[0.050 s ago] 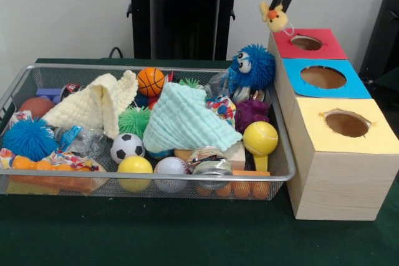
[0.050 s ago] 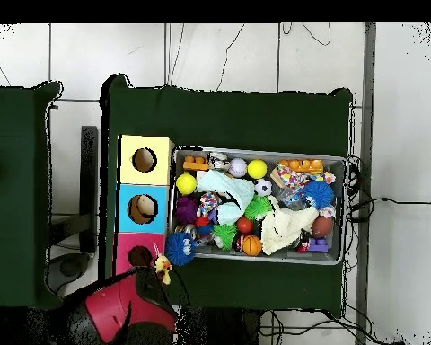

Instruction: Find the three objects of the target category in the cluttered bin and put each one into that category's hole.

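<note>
At upper right, end effector (image 1: 278, 5) grips a yellow toy (image 1: 275, 17) beside the red hole (image 1: 306, 43); next, centre above it and release.

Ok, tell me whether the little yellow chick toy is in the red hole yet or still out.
Out. The yellow chick toy hangs from the gripper, jaws shut on it, beside the red hole, not inside it.

A small yellow plush chick (image 1: 275, 17) hangs beside the red hole (image 1: 306, 42).
</note>
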Action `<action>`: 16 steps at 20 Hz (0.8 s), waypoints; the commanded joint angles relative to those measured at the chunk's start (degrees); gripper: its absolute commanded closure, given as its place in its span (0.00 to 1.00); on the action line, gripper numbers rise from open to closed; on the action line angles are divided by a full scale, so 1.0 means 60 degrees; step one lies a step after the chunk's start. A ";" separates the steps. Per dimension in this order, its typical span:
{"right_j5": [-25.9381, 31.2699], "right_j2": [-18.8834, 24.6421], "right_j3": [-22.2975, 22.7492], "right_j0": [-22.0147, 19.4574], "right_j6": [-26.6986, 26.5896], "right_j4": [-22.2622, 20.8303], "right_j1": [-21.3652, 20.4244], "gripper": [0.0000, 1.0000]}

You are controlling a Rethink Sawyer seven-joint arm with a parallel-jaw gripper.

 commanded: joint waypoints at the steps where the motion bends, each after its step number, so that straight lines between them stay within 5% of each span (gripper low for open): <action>1: 0.0771 -0.0308 -0.1298 0.0027 0.2162 0.0550 0.0624 1.00; 9: 0.1411 -0.0418 -0.1634 0.0161 0.1847 0.0910 0.0582 1.00; 16: 0.0712 -0.0674 -0.1403 0.0749 0.2637 0.1222 0.1002 1.00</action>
